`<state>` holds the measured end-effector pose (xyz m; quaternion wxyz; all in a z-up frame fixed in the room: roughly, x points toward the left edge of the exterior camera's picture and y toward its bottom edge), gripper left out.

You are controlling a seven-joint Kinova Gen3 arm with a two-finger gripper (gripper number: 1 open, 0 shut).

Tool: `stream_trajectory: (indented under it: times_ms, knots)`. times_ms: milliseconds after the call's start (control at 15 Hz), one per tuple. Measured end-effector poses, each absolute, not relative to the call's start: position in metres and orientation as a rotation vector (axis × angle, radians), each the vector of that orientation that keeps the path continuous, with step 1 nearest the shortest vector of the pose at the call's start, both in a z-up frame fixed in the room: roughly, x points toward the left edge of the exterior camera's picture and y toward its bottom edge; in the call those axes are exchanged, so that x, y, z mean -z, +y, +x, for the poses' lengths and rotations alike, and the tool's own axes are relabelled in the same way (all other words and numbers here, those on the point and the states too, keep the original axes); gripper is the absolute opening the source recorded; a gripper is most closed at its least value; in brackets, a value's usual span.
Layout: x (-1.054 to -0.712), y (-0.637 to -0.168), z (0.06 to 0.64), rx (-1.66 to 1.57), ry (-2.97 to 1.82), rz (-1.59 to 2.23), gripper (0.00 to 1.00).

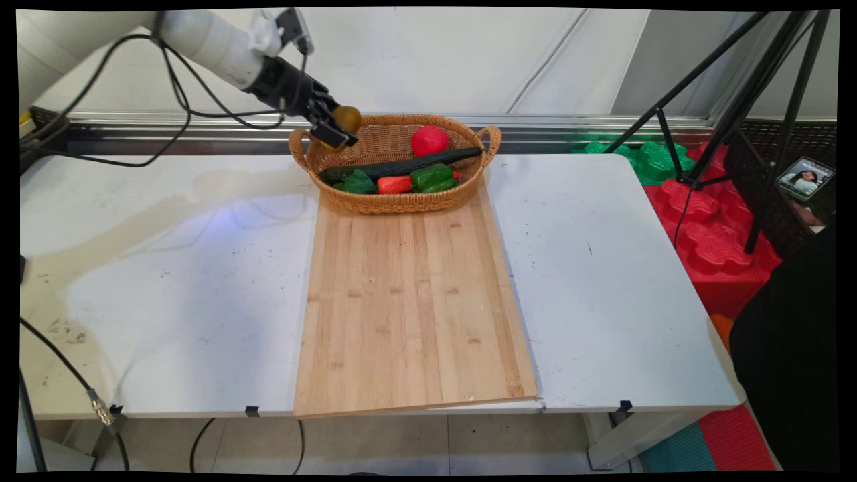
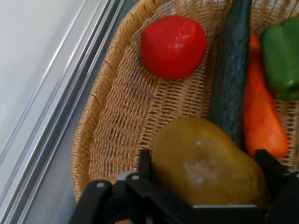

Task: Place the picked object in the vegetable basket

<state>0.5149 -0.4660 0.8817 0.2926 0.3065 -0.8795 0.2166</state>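
Note:
My gripper is shut on a yellow-brown potato and holds it above the left end of a woven basket. In the basket lie a red tomato, a long dark cucumber, an orange carrot and a green pepper. Another green vegetable lies at the basket's left front.
The basket stands at the far end of a wooden cutting board on the white table. Black tripod legs, red and green foam blocks and a phone are off the table's right side. Black cables hang from the arm.

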Motion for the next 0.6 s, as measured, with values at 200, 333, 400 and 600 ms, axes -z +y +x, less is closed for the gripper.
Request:
stream_trajectory:
  times_ms: [200, 333, 400, 600]
  knots:
    - [-0.865, -0.487, 0.509, -0.578, -2.380, 0.814, 0.00]
    - [-0.857, -0.497, 0.506, -0.579, -2.400, 0.810, 0.00]
    - [-0.853, -0.502, 0.505, -0.578, -2.412, 0.807, 0.00]
    - [-0.842, -0.515, 0.503, -0.580, -2.445, 0.779, 1.00]
